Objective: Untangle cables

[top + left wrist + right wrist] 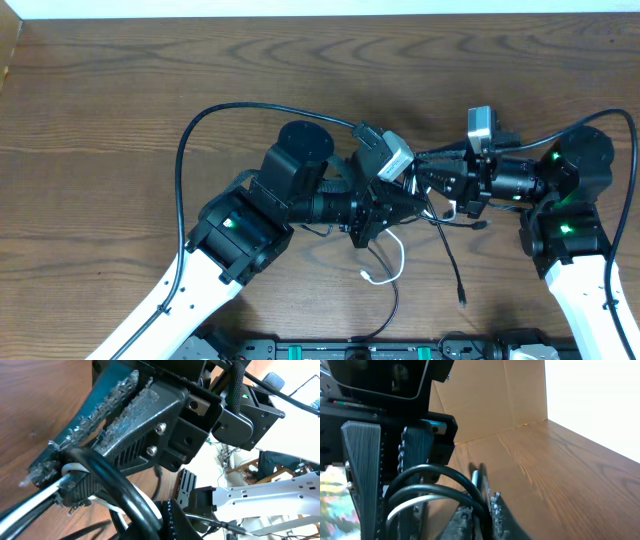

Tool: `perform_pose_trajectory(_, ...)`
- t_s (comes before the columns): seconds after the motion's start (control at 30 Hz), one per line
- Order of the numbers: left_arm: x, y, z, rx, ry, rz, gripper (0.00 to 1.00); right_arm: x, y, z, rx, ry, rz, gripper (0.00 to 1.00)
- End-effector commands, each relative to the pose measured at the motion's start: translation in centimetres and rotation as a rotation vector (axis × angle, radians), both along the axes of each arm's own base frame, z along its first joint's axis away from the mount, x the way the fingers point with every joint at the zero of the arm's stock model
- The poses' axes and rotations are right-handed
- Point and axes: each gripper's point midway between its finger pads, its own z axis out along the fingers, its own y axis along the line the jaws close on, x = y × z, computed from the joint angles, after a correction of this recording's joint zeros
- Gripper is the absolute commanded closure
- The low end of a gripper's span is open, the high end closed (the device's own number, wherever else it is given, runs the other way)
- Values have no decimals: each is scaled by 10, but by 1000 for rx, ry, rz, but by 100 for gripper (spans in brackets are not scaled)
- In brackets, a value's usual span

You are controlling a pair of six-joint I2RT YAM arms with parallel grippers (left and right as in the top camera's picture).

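Where two hands [412, 200] [428, 172] meet, one white cable [74, 467]

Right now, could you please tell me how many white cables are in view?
1. The white cable loops in the air beside the left claw, which clamps it with a black cable. Others could be hidden under the arms.

Overhead plus wrist close-ups, cables [448, 258] shared

Table [100, 120] matt grained wood; cables [449, 258] smooth, glossy plastic sheath.
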Motion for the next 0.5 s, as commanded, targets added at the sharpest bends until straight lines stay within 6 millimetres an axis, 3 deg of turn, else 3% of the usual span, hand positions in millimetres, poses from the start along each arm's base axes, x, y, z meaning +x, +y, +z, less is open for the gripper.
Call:
perform_pose_trajectory(0.0,-3,-2,7,-9,5,-12,93,1,0,4,3,-1,-10,97)
perform_pose_trajectory(0.47,-10,5,-12,62,84,-8,93,38,-11,-7,-4,101,-234,99)
